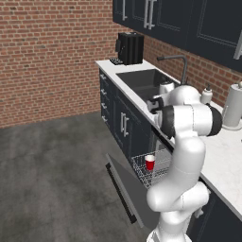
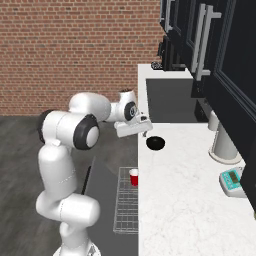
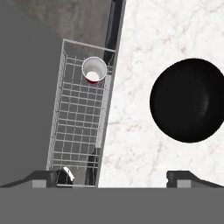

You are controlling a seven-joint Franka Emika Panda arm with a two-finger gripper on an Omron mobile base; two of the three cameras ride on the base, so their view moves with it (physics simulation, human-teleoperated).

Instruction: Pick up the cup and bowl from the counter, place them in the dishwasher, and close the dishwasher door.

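Observation:
The red cup (image 3: 94, 70) stands upright in the white wire rack (image 3: 78, 127) of the dishwasher, also visible as the cup (image 1: 150, 162) and the cup (image 2: 134, 177). The black bowl (image 3: 190, 99) sits on the white counter (image 3: 140, 131) near its front edge, bowl (image 2: 155, 143). My gripper (image 3: 116, 179) hovers open above the counter edge, with nothing between its fingers; the bowl lies off to one side of it. From the right base view the gripper (image 2: 143, 133) hangs just above and left of the bowl. The dishwasher door (image 1: 125, 189) is folded down and open.
A sink (image 1: 142, 80) with a faucet (image 1: 177, 64) lies beyond the bowl. A black coffee machine (image 1: 130, 47) stands at the counter's far end. A white jar (image 2: 222, 145) and a small scale (image 2: 231, 181) sit toward the wall. Dark upper cabinets (image 2: 210, 45) hang above.

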